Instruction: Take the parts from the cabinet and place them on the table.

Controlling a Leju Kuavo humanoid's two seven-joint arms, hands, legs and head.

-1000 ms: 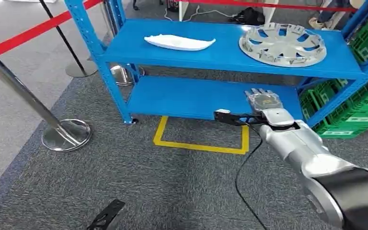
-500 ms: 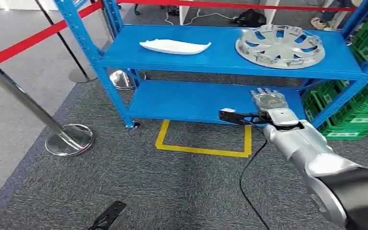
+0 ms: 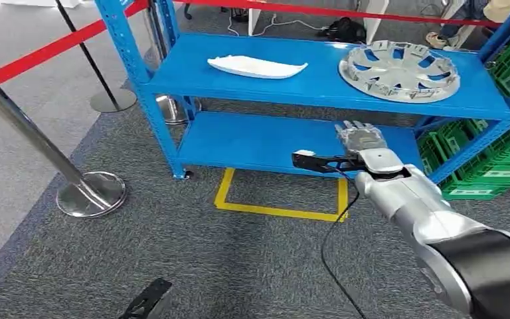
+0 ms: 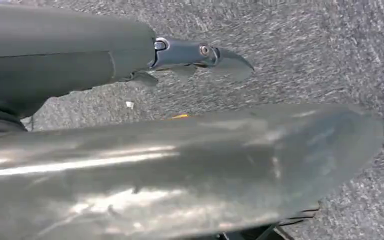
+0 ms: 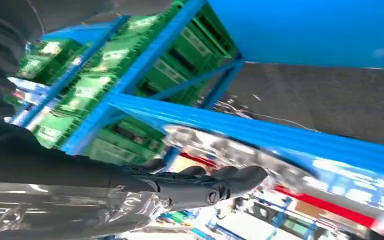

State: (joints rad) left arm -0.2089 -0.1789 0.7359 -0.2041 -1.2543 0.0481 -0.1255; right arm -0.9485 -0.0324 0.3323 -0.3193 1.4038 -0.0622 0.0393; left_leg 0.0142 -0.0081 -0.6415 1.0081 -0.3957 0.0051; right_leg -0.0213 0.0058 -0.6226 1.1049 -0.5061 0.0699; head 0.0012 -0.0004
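Right hand [image 3: 362, 141] raised before the blue cabinet [image 3: 292, 80], fingers spread, holding nothing | left hand: state cannot be told | yellow floor marking [image 3: 280, 209] just beneath the lower shelf | silver wheel cover [image 3: 398, 70] and white part [image 3: 257, 66] lie well apart on top shelf | green crates [image 3: 498, 159] beside: labels unreadable
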